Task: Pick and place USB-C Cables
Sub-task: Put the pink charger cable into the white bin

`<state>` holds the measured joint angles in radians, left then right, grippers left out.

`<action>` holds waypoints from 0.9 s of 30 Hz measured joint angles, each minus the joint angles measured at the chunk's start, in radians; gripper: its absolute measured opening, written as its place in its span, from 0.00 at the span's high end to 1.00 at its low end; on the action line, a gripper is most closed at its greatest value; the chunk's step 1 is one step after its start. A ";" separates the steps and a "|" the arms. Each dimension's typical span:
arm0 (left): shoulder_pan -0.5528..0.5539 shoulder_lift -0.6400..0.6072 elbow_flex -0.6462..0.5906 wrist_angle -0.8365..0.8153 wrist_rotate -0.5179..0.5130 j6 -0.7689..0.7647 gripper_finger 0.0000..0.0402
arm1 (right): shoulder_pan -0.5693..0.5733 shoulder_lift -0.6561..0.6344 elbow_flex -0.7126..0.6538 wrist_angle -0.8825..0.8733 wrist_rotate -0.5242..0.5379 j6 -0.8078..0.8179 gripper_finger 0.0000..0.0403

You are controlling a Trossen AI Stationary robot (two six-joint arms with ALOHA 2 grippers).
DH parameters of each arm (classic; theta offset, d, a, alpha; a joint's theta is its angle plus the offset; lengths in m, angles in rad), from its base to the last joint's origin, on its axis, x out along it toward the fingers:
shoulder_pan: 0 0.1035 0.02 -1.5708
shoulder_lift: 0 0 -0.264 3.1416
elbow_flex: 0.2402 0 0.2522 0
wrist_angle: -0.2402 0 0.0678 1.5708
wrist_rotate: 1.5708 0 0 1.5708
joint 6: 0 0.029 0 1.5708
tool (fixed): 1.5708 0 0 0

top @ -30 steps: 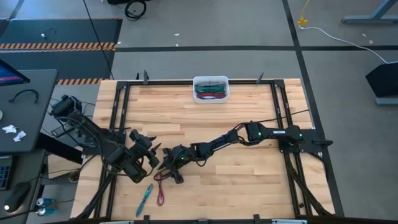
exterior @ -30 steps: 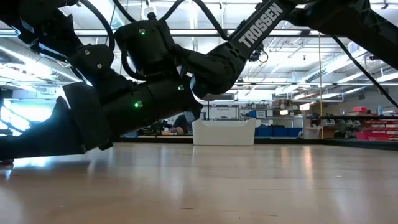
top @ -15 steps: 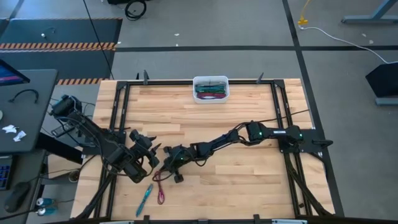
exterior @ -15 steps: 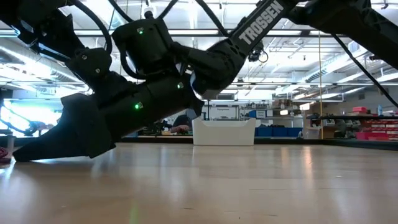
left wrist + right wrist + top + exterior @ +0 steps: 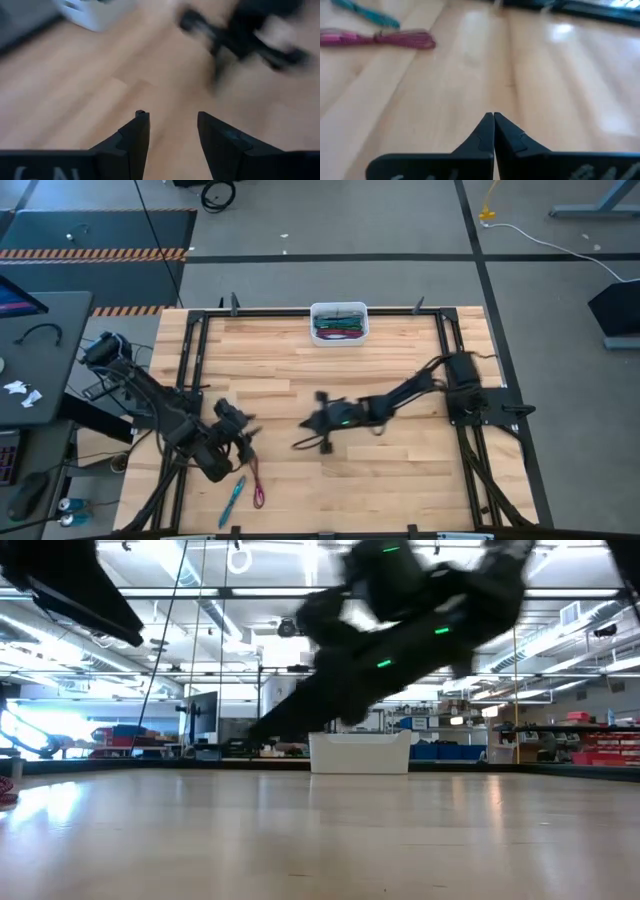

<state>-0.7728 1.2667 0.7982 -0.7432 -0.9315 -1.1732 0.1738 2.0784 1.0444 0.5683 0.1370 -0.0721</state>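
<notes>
Wooden table [image 5: 400,480], left to right: left gripper [image 5: 240,432] sat open and empty above the teal cable [image 5: 232,499] and magenta cable [image 5: 257,490]. Right gripper [image 5: 305,442] hung mid-table, fingers pinched together, holding nothing. The rest filled the white bin [image 5: 339,323]. Risk: those two getting left behind.

Table [image 5: 400,480]: pale wood planks, smooth, faint sheen. Frame [image 5: 455,370] along table edges: black metal, matt. Bin [image 5: 339,310] at top centre: white plastic, smooth. Magenta cable [image 5: 380,38], upper left of right wrist view: braided look, slight gloss. Right gripper [image 5: 493,131] fingers: black, matt, plastic-like.
</notes>
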 joint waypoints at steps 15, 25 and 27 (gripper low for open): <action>0.017 0.152 -0.006 0.129 0.627 -0.704 0.57 | 0.066 -0.245 -0.498 0.523 0.054 0.073 0.99; 0.013 0.371 -0.003 0.311 0.621 -0.776 0.57 | 0.187 -0.273 -0.504 0.561 0.053 0.051 0.99; 0.005 0.398 -0.001 0.309 0.615 -0.776 0.59 | 0.212 -0.288 -0.504 0.561 0.056 0.050 0.99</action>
<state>-0.7679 1.6651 0.7975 -0.4346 -0.3162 -1.9491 0.3859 1.7904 0.5404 1.1297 0.1932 -0.0219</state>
